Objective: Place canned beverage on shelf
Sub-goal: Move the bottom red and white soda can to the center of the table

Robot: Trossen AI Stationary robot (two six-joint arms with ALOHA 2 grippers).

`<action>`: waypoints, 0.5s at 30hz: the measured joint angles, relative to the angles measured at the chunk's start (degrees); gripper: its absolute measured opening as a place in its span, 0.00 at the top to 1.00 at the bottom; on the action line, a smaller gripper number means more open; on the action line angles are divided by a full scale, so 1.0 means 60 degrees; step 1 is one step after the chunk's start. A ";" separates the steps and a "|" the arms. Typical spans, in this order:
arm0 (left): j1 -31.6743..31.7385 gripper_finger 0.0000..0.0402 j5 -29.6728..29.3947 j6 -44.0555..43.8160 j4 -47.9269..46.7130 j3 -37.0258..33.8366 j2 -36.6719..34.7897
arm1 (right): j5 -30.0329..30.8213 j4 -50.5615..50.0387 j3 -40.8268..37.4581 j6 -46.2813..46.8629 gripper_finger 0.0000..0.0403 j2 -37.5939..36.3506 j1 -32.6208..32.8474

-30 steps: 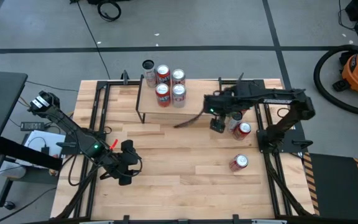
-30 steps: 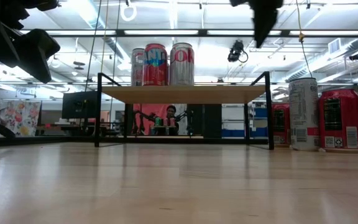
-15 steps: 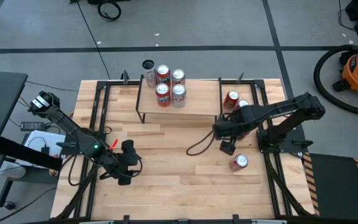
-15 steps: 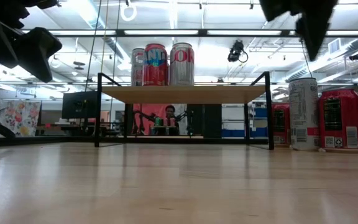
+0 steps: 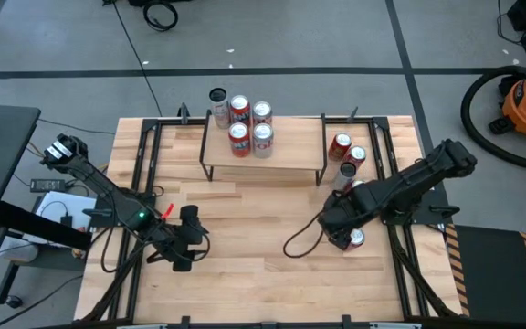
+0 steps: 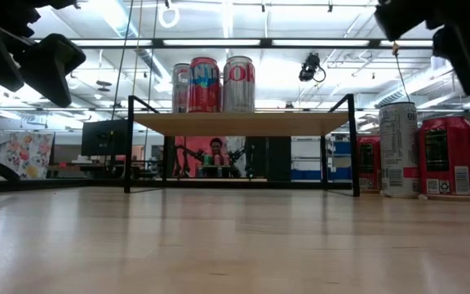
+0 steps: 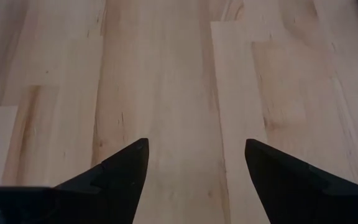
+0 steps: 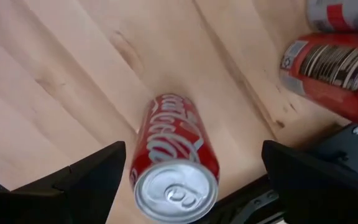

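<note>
1. Closest to you is the right gripper (image 5: 341,234), jaws spread wide and holding nothing, hanging right over the red aluminium cola can (image 8: 174,160) that stands upright on the light-wood plank tabletop (image 5: 245,228), near its right edge. In the right wrist view the can sits between the two dark fingers (image 8: 89,175) but a bit toward one of them. If you drop straight down like that, I'd bet one fingertip lands on the silver lid or clips the rim and the can tips over.

2. A tipped can will roll, and it's already close to the black metal frame rail (image 5: 396,239) at the table's edge. It could wedge there or go off the side.

3. Just past it is a cluster of four more upright cans (image 5: 345,157), red and silver. Lift too low on the way across and you'll bowl them over.

4. Then the low light-wood shelf on thin black legs (image 5: 290,153). Its near post sits right on your path, so clear it with height.

5. The shelf's left half already carries five cans (image 5: 249,124). Set yours on the bare right part, not against them.

6. The left gripper (image 7: 194,168) is parked over bare wood at the table's near left, jaws apart and empty. Leave it there.
</note>
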 joint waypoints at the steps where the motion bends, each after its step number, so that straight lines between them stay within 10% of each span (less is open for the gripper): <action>1: 0.0000 0.31 0.0000 0.0000 -0.0003 0.0000 0.0000 | -0.0001 -0.0002 0.0000 0.0133 0.04 0.0001 0.0107; 15: 0.0000 0.31 0.0113 -0.0077 -0.0004 0.0000 0.0000 | 0.0529 -0.1095 0.0011 0.1662 0.11 -0.0676 0.1459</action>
